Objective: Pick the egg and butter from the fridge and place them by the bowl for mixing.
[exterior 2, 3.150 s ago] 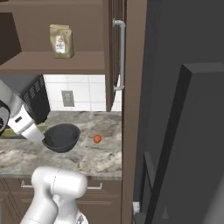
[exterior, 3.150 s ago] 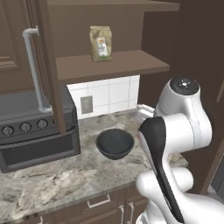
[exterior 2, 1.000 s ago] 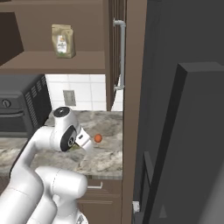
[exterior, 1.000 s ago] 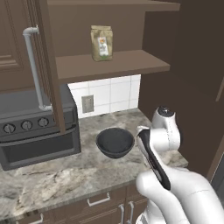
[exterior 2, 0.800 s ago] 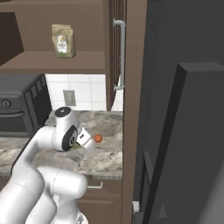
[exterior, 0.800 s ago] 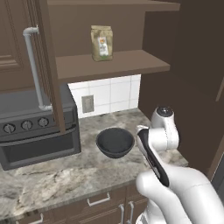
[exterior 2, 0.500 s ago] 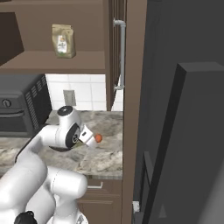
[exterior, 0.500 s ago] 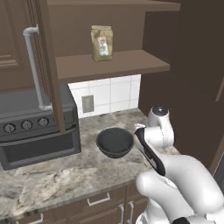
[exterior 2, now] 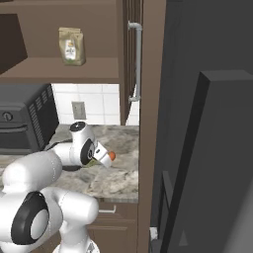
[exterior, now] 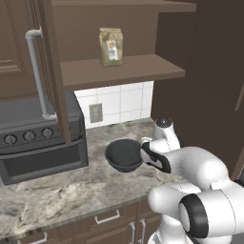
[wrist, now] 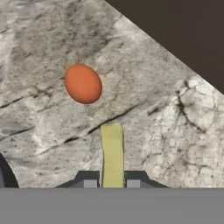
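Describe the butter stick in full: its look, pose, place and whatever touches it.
The butter is a slender, pale yellow stick with a smooth, matte look and a squared far end. In the hand view it runs straight out from between the shut gripper, whose two dark fingertips clamp its near end. It points over the marbled grey countertop, its far end stopping short of the orange-brown egg, which lies apart from it. Whether it touches the stone is unclear.
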{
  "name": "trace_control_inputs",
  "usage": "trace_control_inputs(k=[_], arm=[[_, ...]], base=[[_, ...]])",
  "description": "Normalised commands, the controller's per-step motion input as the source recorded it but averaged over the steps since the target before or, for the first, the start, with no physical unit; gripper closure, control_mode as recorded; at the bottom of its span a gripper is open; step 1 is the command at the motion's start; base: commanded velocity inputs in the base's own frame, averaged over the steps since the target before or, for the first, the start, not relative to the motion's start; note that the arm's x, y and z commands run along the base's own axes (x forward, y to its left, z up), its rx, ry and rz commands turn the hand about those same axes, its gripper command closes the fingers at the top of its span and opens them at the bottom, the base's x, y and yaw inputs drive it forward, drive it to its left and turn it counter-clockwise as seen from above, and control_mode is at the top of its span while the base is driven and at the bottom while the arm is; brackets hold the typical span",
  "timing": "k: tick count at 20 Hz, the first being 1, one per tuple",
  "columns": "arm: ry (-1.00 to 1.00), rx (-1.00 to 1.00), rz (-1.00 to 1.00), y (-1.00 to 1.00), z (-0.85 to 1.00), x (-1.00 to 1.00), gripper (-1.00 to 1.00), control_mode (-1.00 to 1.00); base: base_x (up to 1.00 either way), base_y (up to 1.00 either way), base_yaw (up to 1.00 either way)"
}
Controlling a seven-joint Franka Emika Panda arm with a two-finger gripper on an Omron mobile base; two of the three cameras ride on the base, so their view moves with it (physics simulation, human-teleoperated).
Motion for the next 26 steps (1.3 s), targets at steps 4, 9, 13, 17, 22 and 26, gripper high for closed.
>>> trace_control_inputs(k=[4,9,13,17,22,26], arm=[[0.0,0.0,0.0,0.0,-0.43,-0.3,1.0,-1.0],[-0.02,0.0,0.0,0.0,-0.1,-0.1,-1.0,-1.0],[0.0,0.0,0.0,0.0,0.01,0.0,-1.0,-1.0],[-0.08,0.0,-0.01,0.0,0.71,-0.04,-1.0,-1.0],[-0.16,0.0,0.0,0.21,1.0,-0.93,-1.0,-1.0],[-0.15,0.0,0.0,0.42,0.9,-1.0,-1.0,-1.0]], base=[[0.0,0.0,0.0],[0.0,0.0,0.0],[0.0,0.0,0.0],[0.0,0.0,0.0],[0.0,0.0,0.0],[0.0,0.0,0.0]])
